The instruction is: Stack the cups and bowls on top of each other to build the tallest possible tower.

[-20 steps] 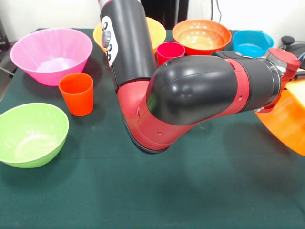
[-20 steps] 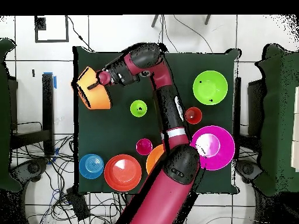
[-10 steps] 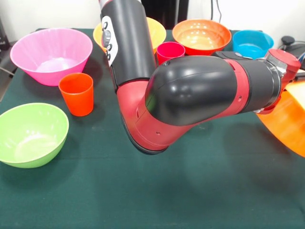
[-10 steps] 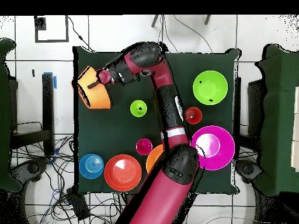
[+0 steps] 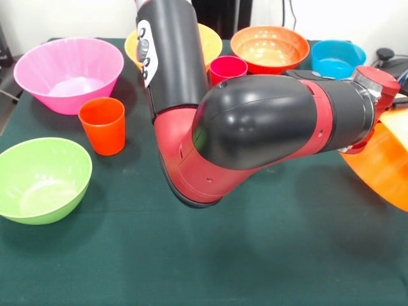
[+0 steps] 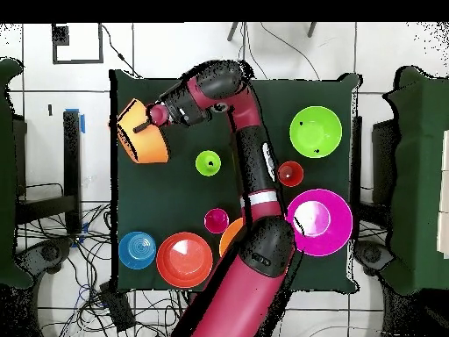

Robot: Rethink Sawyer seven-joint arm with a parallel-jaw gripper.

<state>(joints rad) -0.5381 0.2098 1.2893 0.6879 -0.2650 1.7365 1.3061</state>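
My gripper is shut on the rim of a large orange bowl, which hangs tilted at the table's left edge in the overhead view. In the front view that orange bowl shows at the right edge, beyond the red wrist. On the table stand a pink bowl, a lime green bowl, a red-orange bowl, a blue bowl and a second orange bowl half hidden by the arm. An orange-red cup, a crimson cup and a lime green cup stand upright.
The bulky arm spans the middle of the table and hides the cloth behind it. Dark green cloth covers the table. Cables lie on the floor beside the table.
The arm's elbow has shifted slightly. The held orange bowl has barely moved, and the other bowls and cups stand where they were.
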